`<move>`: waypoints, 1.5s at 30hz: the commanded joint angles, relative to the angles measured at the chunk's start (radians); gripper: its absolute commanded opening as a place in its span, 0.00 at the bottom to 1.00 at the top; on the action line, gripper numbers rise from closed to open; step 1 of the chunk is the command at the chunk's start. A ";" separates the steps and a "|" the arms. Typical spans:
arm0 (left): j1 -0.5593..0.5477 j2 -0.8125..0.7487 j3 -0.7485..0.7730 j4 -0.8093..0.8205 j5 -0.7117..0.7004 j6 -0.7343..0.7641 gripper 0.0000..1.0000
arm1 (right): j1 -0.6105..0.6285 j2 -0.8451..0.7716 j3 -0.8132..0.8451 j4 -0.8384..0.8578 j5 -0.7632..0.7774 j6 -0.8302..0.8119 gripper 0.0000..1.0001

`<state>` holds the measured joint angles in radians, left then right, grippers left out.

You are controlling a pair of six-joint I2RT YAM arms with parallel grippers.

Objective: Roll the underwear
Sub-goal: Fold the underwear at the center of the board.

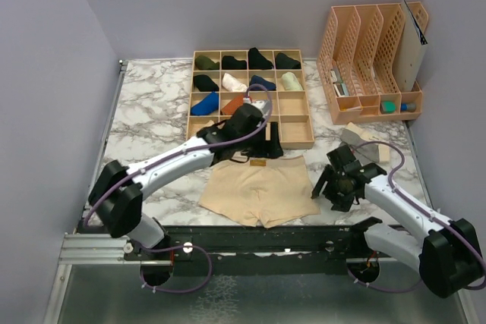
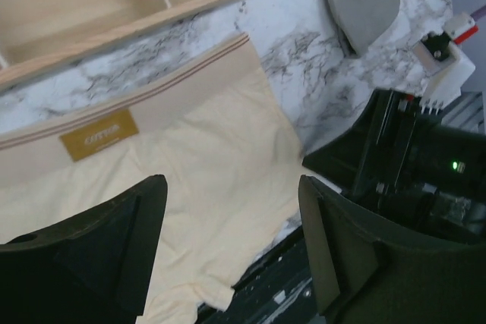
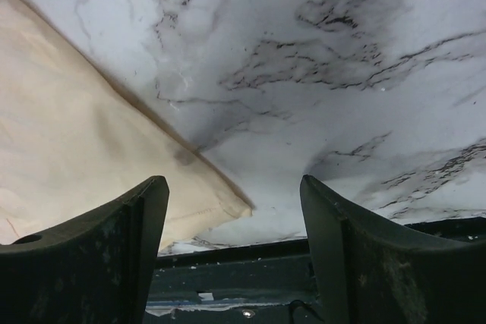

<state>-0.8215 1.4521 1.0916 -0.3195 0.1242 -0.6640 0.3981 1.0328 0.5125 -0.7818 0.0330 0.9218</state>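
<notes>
The left gripper (image 2: 230, 202) hangs released, its two dark fingers (image 2: 114, 248) spread wide with nothing between them but the cloth lying below. Directly under it is the beige underwear (image 1: 262, 187), spread flat on the marble table (image 3: 342, 73). The striped waistband (image 2: 152, 96) and its small tan label (image 2: 99, 134) lie just beyond the fingertips, on the side of the left-hand finger in the wrist view. The fingers do not touch the fabric. Past the waistband, farther out from this gripper, runs the near wall of the wooden tray (image 2: 152, 24), whose compartments hold rolled garments (image 1: 250, 58) (dark ones mostly, plus a few in blue, rust and pale tones). The grey underwear (image 1: 355, 139) lies in a loose heap ahead and to the right of the left gripper, well apart from the beige piece and just behind the right arm, with its cream band on the side away from the tray. The right gripper (image 3: 234, 202) is also unclenched and holds nothing. Its fingers stand apart over the table just beside the right edge of the beige underwear. In its wrist view, a lower corner of that garment reaches into the gap from the left-hand finger's side, while bare marble fills the space before the other finger. Beyond the right gripper, at the far right of the table, stands a peach file organizer (image 1: 372, 58).
</notes>
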 commanded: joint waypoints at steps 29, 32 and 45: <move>-0.188 0.726 0.701 -0.250 -0.229 -0.063 0.53 | -0.004 -0.140 -0.082 0.012 -0.124 -0.089 0.61; -0.188 0.740 0.708 -0.260 -0.246 -0.051 0.50 | -0.004 -0.128 -0.078 0.021 -0.131 -0.097 0.60; -0.189 0.766 0.742 -0.283 -0.267 -0.034 0.49 | -0.004 -0.079 -0.045 0.073 -0.130 -0.129 0.59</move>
<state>-1.0035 2.2032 1.7767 -0.5808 -0.1089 -0.7136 0.3981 0.9413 0.4412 -0.7422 -0.0917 0.8116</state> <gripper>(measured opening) 0.475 0.595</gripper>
